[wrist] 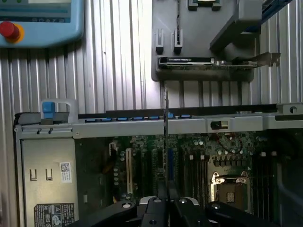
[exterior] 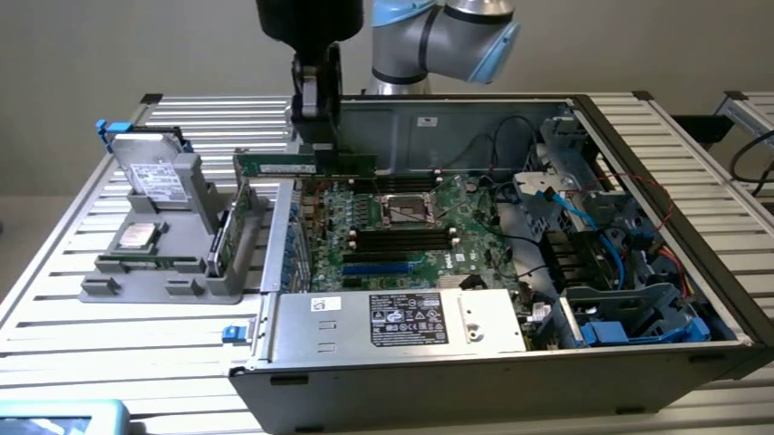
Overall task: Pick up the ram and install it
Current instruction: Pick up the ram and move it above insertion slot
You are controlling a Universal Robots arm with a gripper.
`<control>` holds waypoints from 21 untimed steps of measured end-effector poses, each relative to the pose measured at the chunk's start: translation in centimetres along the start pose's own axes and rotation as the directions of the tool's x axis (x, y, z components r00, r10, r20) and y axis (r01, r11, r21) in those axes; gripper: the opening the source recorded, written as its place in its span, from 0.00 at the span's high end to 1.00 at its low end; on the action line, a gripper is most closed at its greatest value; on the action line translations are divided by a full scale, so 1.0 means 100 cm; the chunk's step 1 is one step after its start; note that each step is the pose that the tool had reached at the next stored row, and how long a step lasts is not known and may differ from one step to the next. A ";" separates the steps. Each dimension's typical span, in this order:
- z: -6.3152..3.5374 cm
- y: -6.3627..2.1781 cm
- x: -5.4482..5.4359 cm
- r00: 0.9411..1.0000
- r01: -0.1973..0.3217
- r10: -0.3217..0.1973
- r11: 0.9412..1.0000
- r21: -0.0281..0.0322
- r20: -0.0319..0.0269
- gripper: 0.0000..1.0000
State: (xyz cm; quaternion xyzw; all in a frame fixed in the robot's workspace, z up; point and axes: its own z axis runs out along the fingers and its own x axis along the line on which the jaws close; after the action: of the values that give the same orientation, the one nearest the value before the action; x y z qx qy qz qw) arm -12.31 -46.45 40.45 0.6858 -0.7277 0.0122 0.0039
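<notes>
My gripper [exterior: 317, 145] is shut on the ram [exterior: 278, 166], a long thin green stick held level above the back left edge of the open computer case [exterior: 484, 362]. In the wrist view the ram [wrist: 165, 142] shows edge-on as a thin line running out from between my black fingers [wrist: 156, 208]. It hangs over the case wall and the motherboard [exterior: 400, 227], clear of both. The memory slots [exterior: 400, 240], several black and blue rails beside the processor socket [exterior: 409, 210], lie lower and toward the exterior view's right; they appear as slots [wrist: 189, 163] in the wrist view.
A grey fixture [exterior: 145, 272] at the exterior view's left holds a silver hard drive [exterior: 163, 177] and a green expansion card [wrist: 208, 63]. The power supply [exterior: 387, 322], blue cables [exterior: 604, 245] and drive cage [exterior: 641, 317] crowd the case. A blue pendant with a red button [wrist: 9, 30] lies on the slatted table [exterior: 145, 362].
</notes>
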 end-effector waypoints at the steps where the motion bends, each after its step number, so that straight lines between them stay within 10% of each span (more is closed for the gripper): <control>1: 0.0000 -0.0047 0.000 1.000 0.000 0.000 1.000 0.000 0.000 0.88; 21: 0.0072 -0.0845 -0.024 1.000 0.001 -0.001 1.000 0.000 0.000 0.88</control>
State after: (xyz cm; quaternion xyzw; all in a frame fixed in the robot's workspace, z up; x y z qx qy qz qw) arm -3.73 -44.59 39.78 0.6860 -0.7275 0.0124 0.0040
